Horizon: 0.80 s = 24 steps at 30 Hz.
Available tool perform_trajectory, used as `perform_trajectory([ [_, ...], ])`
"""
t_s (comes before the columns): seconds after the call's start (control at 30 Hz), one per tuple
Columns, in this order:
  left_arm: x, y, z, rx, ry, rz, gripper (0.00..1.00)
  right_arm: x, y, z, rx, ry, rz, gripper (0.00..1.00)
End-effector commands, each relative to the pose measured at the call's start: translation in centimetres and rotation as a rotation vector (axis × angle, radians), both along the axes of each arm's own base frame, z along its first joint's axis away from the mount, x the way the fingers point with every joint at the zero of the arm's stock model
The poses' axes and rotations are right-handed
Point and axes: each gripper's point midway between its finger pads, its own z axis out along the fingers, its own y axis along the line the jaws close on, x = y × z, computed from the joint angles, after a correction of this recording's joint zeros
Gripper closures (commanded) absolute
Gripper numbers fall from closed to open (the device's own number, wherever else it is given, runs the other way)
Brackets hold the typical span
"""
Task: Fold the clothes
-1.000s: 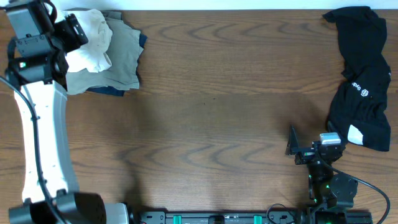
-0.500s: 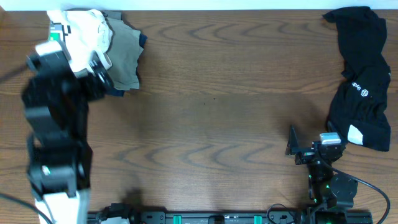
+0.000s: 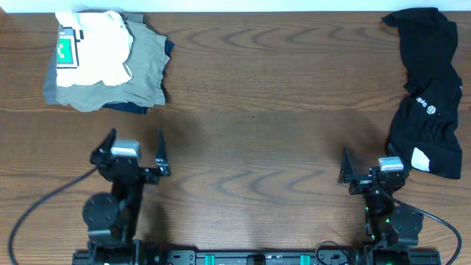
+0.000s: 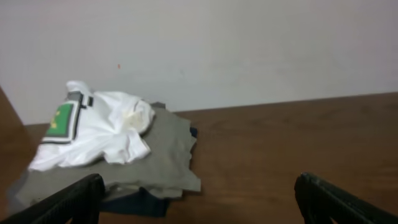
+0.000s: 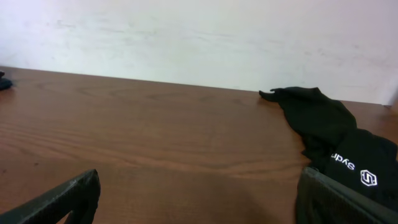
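The left gripper [image 3: 136, 138] sits high over the tabletop [image 3: 257, 132] with its jaws spread wide and nothing between them. In the left wrist view the two dark fingers [image 4: 62, 202] show only at the bottom corners, with grey and dark blue cloth and bare wood in the gap. They touch no cloth.

The white T-shirt [image 3: 96, 48] lies well ahead of these jaws and a little to their left, near the far edge of the tabletop. It is bunched loosely rather than flat, and its green-and-white square graphic [image 4: 62, 118] faces up on the side away from the jaws' centre line. The shirt rests on top of a khaki garment [image 3: 143, 70], which spreads out beneath it toward the jaws. A dark blue piece of cloth [image 4: 134, 202] peeks out from under the khaki edge nearest them.

The right gripper [image 3: 370, 158] also has its jaws wide apart and empty, and they rest clear of everything. A black garment [image 5: 336, 134] with white lettering lies ahead of them and to their right, its near end just beside the right-hand jaw in the overhead view. Whether the two touch cannot be told.
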Motion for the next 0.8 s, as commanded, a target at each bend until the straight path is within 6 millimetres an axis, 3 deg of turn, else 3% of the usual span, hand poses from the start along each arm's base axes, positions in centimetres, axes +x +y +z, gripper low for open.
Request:
perform_trajectory([
  [0.0, -0.5, -0.5, -1.8, -0.009, -0.033, -0.024, 0.02, 0.0, 0.4, -0.1, 0.009, 0.001, 0.013, 0.01],
  [0.4, -0.9, -0.2, -5.2, -0.031, -0.057, -0.004, 0.02, 0.0, 0.4, -0.1, 0.009, 0.001, 0.013, 0.00],
  [0.67, -1.1, -0.2, -9.1, -0.036, 0.088, -0.001, 0.02, 0.0, 0.4, -0.1, 0.009, 0.001, 0.012, 0.01],
  [0.77, -1.0, 0.1, -9.0, -0.034, 0.087, 0.017, 0.02, 0.0, 0.4, -0.1, 0.009, 0.002, 0.013, 0.01],
])
